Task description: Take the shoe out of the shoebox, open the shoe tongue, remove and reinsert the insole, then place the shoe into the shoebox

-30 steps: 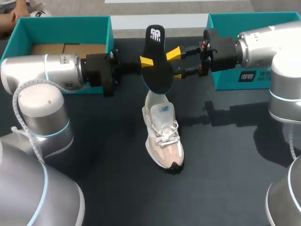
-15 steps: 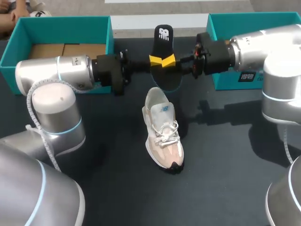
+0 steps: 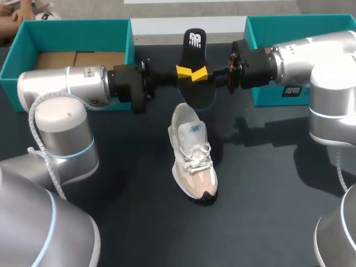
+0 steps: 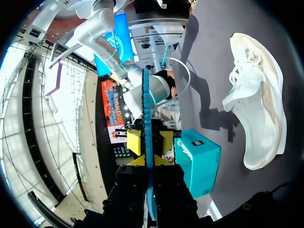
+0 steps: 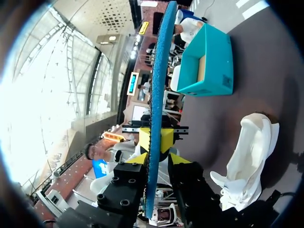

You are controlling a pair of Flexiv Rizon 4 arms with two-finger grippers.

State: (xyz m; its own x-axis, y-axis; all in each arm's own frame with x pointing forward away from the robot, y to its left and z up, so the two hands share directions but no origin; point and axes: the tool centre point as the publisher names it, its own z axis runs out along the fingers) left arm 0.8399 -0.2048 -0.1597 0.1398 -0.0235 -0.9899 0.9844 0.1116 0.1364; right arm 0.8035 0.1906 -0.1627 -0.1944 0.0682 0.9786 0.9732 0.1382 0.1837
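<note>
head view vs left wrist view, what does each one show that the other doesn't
Only the head view shows the printed top face of the black foam insole and the teal cardboard shoebox on the left. Only the left wrist view shows that insole edge-on, a blue strip clamped in the left claw. Both show the pale pink-and-white sneaker on the dark table and the right claw gripping the insole.

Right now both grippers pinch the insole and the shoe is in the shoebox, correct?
No. The shoe sits on the table, outside the shoebox, as the head view shows. The left gripper and right gripper do pinch the insole.
</note>
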